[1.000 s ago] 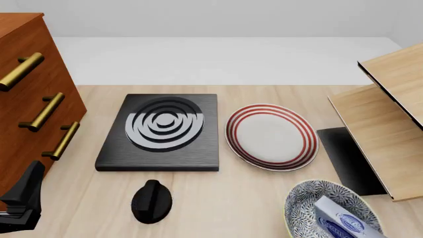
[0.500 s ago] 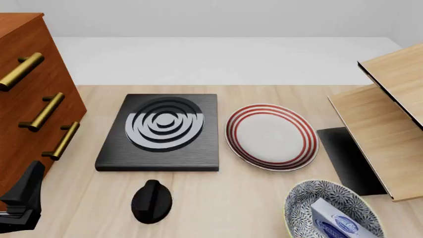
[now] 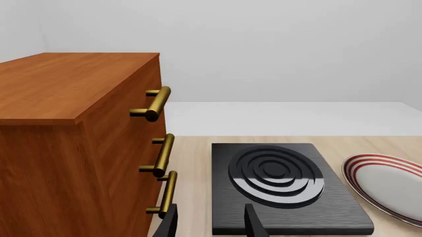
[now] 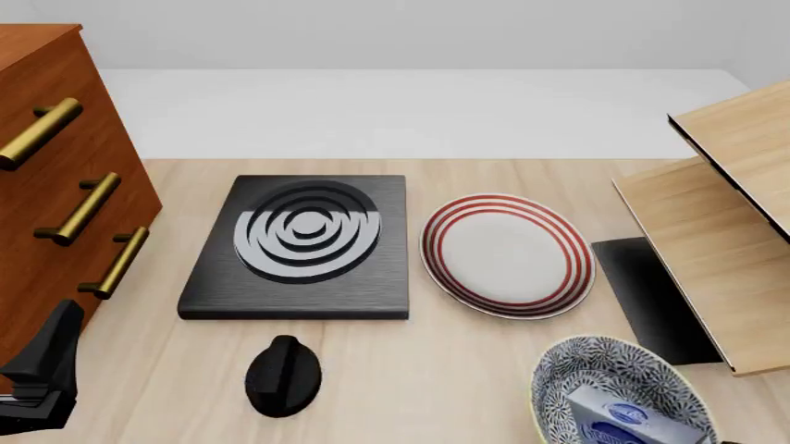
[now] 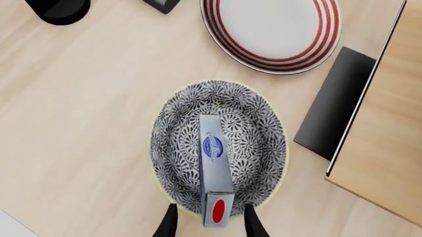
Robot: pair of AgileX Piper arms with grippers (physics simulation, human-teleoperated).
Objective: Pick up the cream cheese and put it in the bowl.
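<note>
Two fingertips of your left gripper (image 3: 209, 224) stand apart, holding nothing, beside the dresser (image 3: 79, 148) and stove plate (image 3: 280, 185). From the front, the cream cheese (image 4: 630, 421) lies in the bowl (image 4: 580, 365). Your right gripper (image 5: 209, 222) straddles the box's red end; whether it grips, you cannot tell.

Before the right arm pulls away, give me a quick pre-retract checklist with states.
1. Cream cheese inside the bowl: ok, lying across it, one end near the rim.
2. Right tool released: ok, its fingertips stand apart on either side of the box end, no clamp visible.
3. Box settled: cannot tell.
4. Bowl upright on the table: ok.
5. Plate away from the bowl: ok.
6. Left tool open, parked by the drawers: ok.
</note>
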